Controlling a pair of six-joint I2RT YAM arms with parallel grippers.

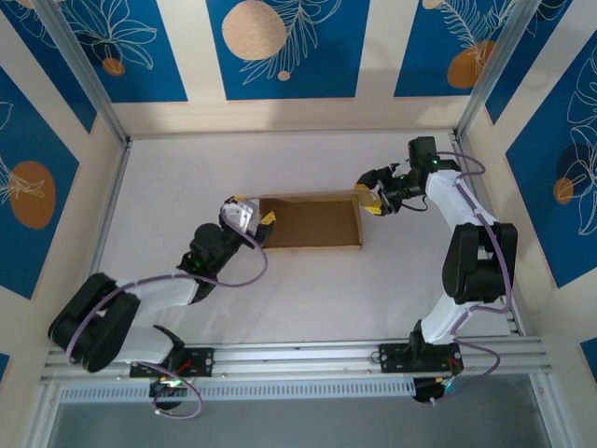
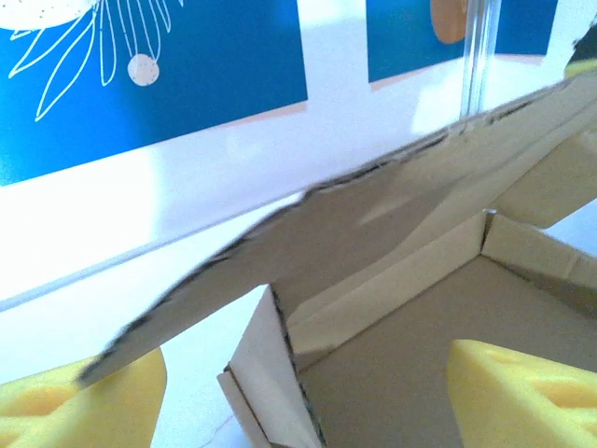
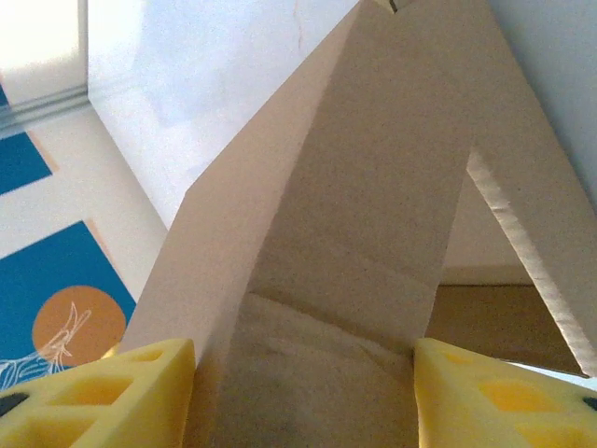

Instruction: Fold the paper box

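Brown cardboard, the paper box [image 1: 312,222], lies at the middle of the white table [image 1: 280,299], with its base flat and its side walls already standing. I judge the step in hand to be raising and tucking the end flaps.

My left gripper [image 1: 259,219] is at the box's left end. In the left wrist view its yellow pads [image 2: 522,392] stand wide apart at the lower corners of the frame, astride a box corner and clamping nothing, while a long flap [image 2: 373,215] slants loose above them.

My right gripper [image 1: 370,200] is at the upper right corner of the box. There a folded flap [image 3: 345,233] fills the gap between my pads [image 3: 103,397]. I cannot tell whether they press it or merely flank it.

Next, I think, the left jaws must take that loose flap and swing it over the walls while the right steadies its end.

Blue patterned wall panels [image 1: 280,47] ring the table, well apart from the box. Only the upright walls could snag the flap.
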